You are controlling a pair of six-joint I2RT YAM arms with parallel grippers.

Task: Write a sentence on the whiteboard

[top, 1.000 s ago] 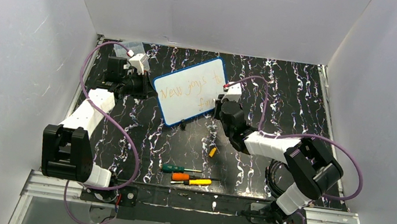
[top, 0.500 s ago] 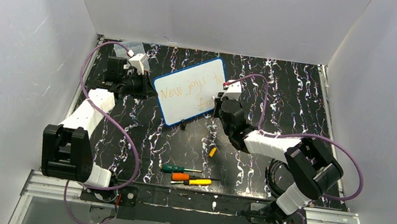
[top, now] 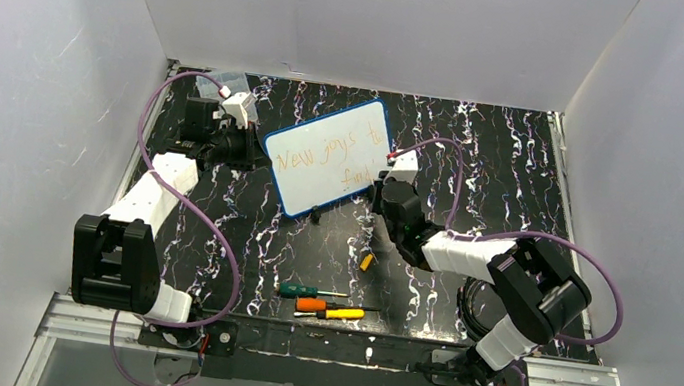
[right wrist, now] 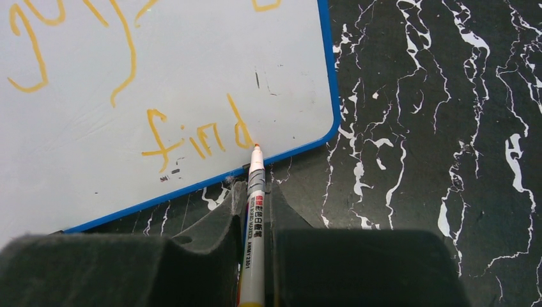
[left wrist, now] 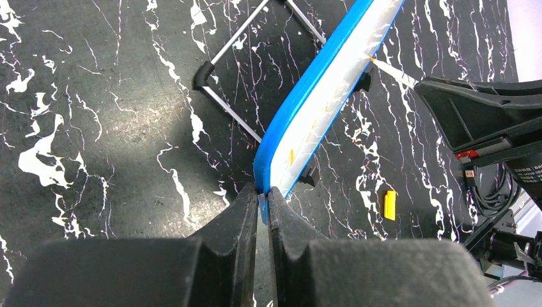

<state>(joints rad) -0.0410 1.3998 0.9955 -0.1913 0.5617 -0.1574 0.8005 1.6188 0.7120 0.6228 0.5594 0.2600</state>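
Left gripper (left wrist: pixel 263 195) was shut tight on the blue frame of the whiteboard (top: pixel 328 156), its two fingers pinching the board's left edge. The right gripper (right wrist: pixel 254 192) was clamped on a marker (right wrist: pixel 254 217) that ran out between its fingers toward the board.

The black marbled table (top: pixel 503 165) carried everything. The whiteboard stood near the back middle of it, propped on a wire stand (left wrist: pixel 236 115) and leaning back, turned at an angle between the two arms. The left gripper (top: pixel 248 150) was at its left side and the right gripper (top: pixel 381 190) just beside its lower right corner.

Nearer the arm bases lay three screwdrivers, one with a green handle (top: pixel 309 291), one orange and one yellow (top: pixel 332 310), well apart from the board. A small orange cap (top: pixel 366 260) lay on the table between them and the board.

The sentence (top: pixel 334 152) was in thin orange strokes, reading roughly "New joys to" on the upper line and "find" (right wrist: pixel 198 137) beneath. The marker's orange tip met the white face right at the foot of the "d", close to the bottom frame.
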